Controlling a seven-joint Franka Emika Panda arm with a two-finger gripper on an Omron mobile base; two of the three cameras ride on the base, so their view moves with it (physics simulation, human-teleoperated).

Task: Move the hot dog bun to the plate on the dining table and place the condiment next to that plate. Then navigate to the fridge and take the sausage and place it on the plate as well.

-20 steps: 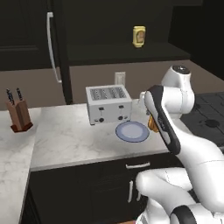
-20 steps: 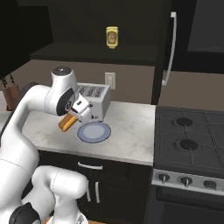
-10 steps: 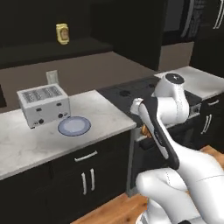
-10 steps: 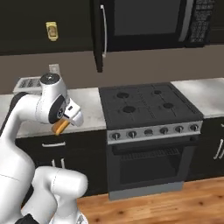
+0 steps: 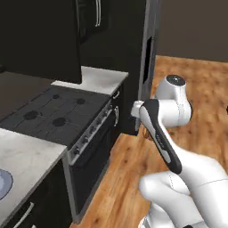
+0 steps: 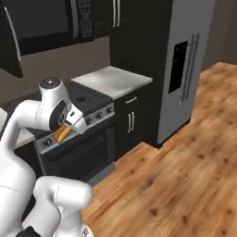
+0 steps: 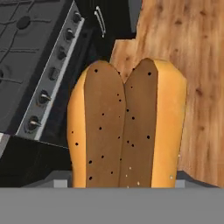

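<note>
- Fridge [image 6: 185, 69]: the tall grey unit stands at the far end of the kitchen run, past the dark cabinets. I have no dining table in sight, only the edge of a plate on the counter, so I judge the first delivery is still ahead; if I steer on the fridge as a landmark, I risk taking the steps out of order.
- Stove [image 5: 53, 116]: its front edge and knob row lie close beside my arm. A tight turn of the base could, I judge, clip the forearm or the load on that edge.
- Wooden floor [image 6: 185, 176]: open boards lie directly under the load, so anything that slips falls to them, not to a tabletop.
- Hot dog bun [image 7: 127, 127]: it sits upright in my hand [image 6: 62, 134], split face toward the camera, carried in the air beside the stove.
- Hand: clamped on the hot dog bun, jaws well apart around its width. The soft bread could, I judge, creep out under sharp acceleration.
</note>
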